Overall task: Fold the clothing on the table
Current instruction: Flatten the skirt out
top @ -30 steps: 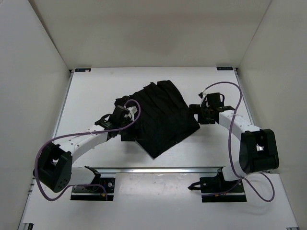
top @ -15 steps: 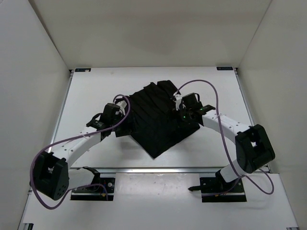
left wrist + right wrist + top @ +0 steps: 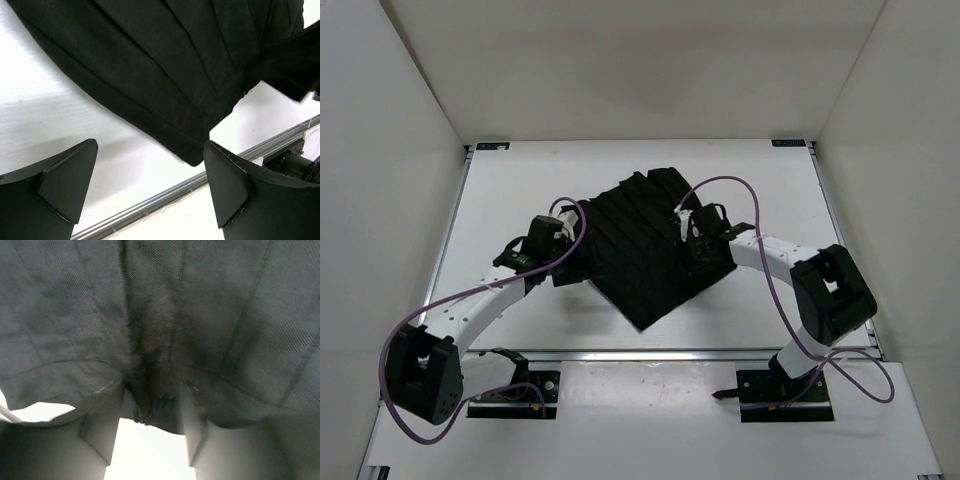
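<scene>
Here, my left arm (image 3: 485,300) bends in from the near-left corner of the tabletop (image 3: 520,190), left gripper (image 3: 568,270) spread wide and empty just beside the left edge of the clothing (image 3: 635,250) lying mid-tabletop, while my right arm (image 3: 770,255) folds in from the near right, right gripper (image 3: 695,245) pinching a bunched fold of it.

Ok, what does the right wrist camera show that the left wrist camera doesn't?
Right wrist only: the right gripper with a fold of the clothing bunched between its fingers. Left wrist only: the left gripper open and empty, the white table, the metal rail, the clothing's near corner. Both: the black pleated clothing.
</scene>
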